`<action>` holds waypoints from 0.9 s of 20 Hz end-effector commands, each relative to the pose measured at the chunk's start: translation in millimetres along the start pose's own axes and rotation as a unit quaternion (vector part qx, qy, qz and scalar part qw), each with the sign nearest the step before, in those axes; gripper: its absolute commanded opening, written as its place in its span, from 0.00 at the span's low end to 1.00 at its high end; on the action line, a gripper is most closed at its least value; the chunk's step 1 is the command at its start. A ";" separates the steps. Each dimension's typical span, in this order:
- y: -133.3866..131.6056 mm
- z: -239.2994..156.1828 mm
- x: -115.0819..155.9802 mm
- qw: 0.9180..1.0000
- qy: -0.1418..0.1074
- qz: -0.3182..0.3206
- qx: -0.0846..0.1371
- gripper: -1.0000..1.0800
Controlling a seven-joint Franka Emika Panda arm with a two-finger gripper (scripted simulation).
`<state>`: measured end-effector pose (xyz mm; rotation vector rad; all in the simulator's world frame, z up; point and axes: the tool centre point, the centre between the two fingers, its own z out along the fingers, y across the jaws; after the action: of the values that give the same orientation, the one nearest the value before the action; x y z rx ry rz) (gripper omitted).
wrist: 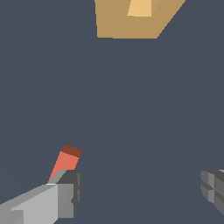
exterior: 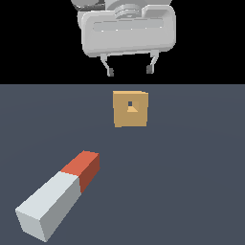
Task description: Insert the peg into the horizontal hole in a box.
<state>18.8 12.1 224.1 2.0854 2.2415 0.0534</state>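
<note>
Peg point(exterior: 57, 194) lying flat on the table point(exterior: 191, 191), toward its near edge in the exterior view, on that view's left, red-orange end aimed roughly at the far edge. Box point(exterior: 130, 109) well apart, toward the far edge, hole point(exterior: 130, 104) in the face turned to the exterior camera. Tool point(exterior: 130, 71) raised above the far edge, released, fingers spread, nothing between them.

Step in hand, as judged: reaching for the peg. Best done by turning the fingers square across the bar's long sides, descending over the grey-white part toward its rear end, closing evenly, leaving the red-orange tip free for the hole.

In the wrist view: box point(wrist: 131, 19) cut off by the frame, peg point(wrist: 65, 164) partly hidden behind a finger point(wrist: 65, 197). Hole depth unreadable; table edges not clearly shown.
</note>
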 end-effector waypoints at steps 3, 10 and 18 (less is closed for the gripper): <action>-0.7 0.9 -1.2 1.000 0.000 0.001 0.000 0.96; -15.8 18.7 -24.1 1.000 0.001 0.024 0.005 0.96; -66.2 70.0 -86.0 0.996 0.004 0.091 0.020 0.96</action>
<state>-24.4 -65.0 164.4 2.2705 2.0986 0.0335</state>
